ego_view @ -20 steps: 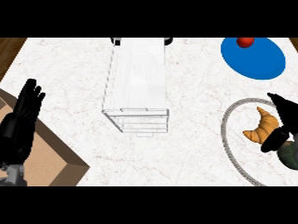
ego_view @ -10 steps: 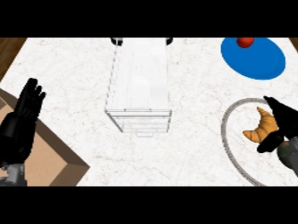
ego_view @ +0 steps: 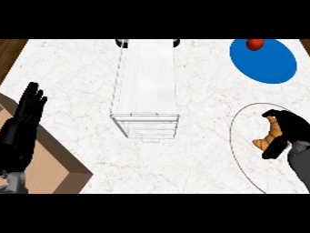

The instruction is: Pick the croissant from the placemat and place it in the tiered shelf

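A golden-brown croissant point(ego_view: 268, 135) lies on a round white placemat point(ego_view: 241, 150) at the right of the counter. My right hand point(ego_view: 297, 129) covers its right side, with fingers curling over the top and the thumb point(ego_view: 273, 149) below it. Part of the croissant is hidden by the hand. The white tiered shelf point(ego_view: 147, 88) stands upright in the middle of the counter, well to the left of the croissant. At the left edge my left hand point(ego_view: 22, 125) rests open, fingers pointing up, holding nothing.
A blue plate point(ego_view: 264, 63) with a small red fruit point(ego_view: 254, 44) on it sits at the back right. A brown cardboard box point(ego_view: 47, 166) juts in at the lower left under my left forearm. The white marble counter point(ego_view: 204, 104) lies between shelf and placemat.
My right hand has come down and left onto the croissant, and its fingers have curled round it. The left hand has not moved.
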